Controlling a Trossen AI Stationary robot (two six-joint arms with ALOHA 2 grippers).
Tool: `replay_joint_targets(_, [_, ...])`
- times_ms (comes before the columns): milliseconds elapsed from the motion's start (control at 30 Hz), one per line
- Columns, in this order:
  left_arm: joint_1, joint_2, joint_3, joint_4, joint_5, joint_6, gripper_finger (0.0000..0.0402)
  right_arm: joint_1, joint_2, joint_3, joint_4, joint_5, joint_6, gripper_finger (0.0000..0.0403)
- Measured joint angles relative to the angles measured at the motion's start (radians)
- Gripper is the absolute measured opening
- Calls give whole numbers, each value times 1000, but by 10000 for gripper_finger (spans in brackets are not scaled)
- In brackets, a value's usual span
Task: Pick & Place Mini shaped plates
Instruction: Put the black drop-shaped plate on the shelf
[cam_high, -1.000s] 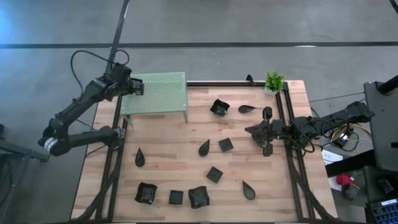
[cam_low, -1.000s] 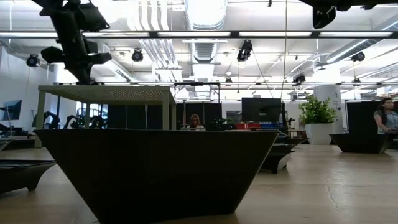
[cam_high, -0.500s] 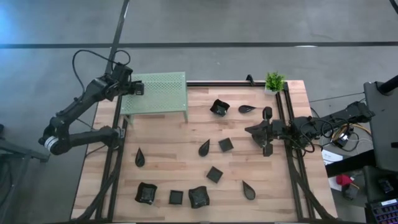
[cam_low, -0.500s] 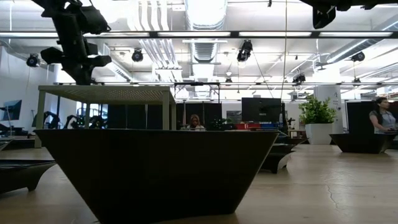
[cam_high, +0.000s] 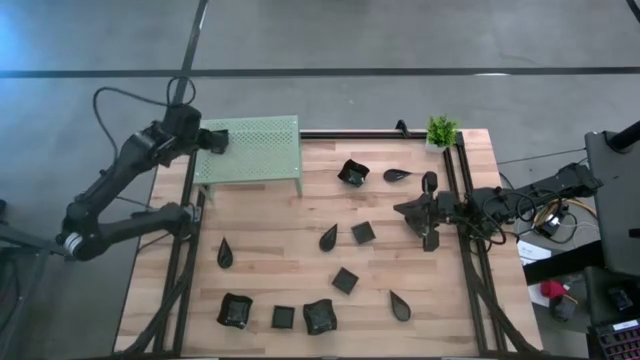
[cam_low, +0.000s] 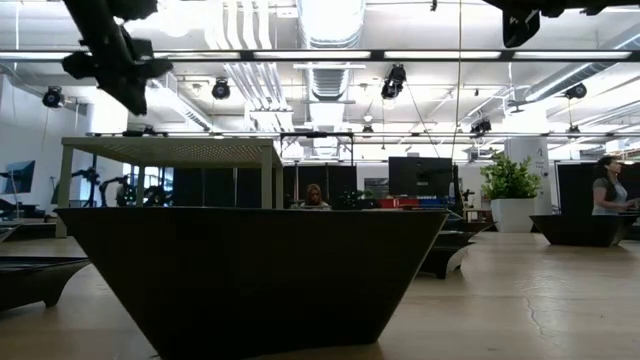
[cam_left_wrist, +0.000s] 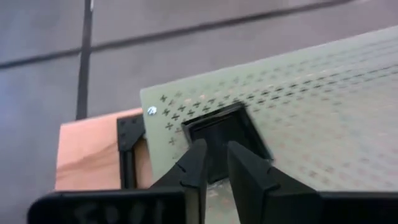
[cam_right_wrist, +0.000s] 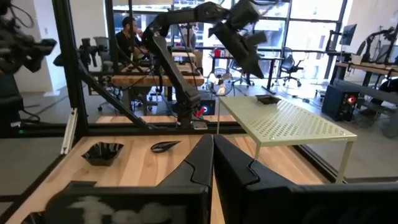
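Pale green perforated metal stand (cam_high: 250, 151) sits at the back left of the wooden bench (cam_high: 300, 250). Left pincer (cam_high: 212, 139) hovers over the stand's left end, fingers a little apart with a gap between them, gripping nothing. One small square black plate (cam_left_wrist: 225, 134) lies on the stand top near its corner, just ahead of the fingertips (cam_left_wrist: 198, 149) in the left wrist view; the same plate shows as a dark spot on the stand in the right wrist view (cam_right_wrist: 267, 99). The other plates lie scattered on the bench: a ruffled square one (cam_high: 352, 172) and a leaf one (cam_high: 397, 176) toward the back, a leaf one (cam_high: 328, 238) and a square one (cam_high: 363, 233) mid-bench, a square one (cam_high: 345, 281) and a leaf one (cam_high: 400, 306) nearer the front, a leaf one (cam_high: 224, 253) on the left, three square ones in a row along the front edge (cam_high: 235, 310) (cam_high: 283, 317) (cam_high: 320, 316). Right pincer (cam_high: 401, 209) hovers at the right side of the bench, fingers pressed together, empty. Small potted plant (cam_high: 441, 131) stands at the back right corner. Low view: a black plate (cam_low: 250, 275) fills the foreground; a person (cam_low: 607, 186) stands far off at the right of the room.
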Motion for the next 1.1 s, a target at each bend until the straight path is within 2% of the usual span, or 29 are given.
replay_joint_targets(200, [-135,-121,-22,-6,5,24,8,-2,16,0,3,2,-3,8])
replay_joint_targets(367, [-292,-181,-35,-65,42,22,3,-20,41,0,0,5,-3,8])
replay_joint_targets(567, [-492,-180,-39,-112,54,-19,0,-22,59,0,-1,6,2,8])
replay_joint_targets(900, [-818,-171,-39,-123,283,-117,0,-22,65,0,-1,9,28,8])
replay_joint_targets(1100, [-1002,-156,-67,-164,299,-250,0,-22,65,0,-1,9,15,8])
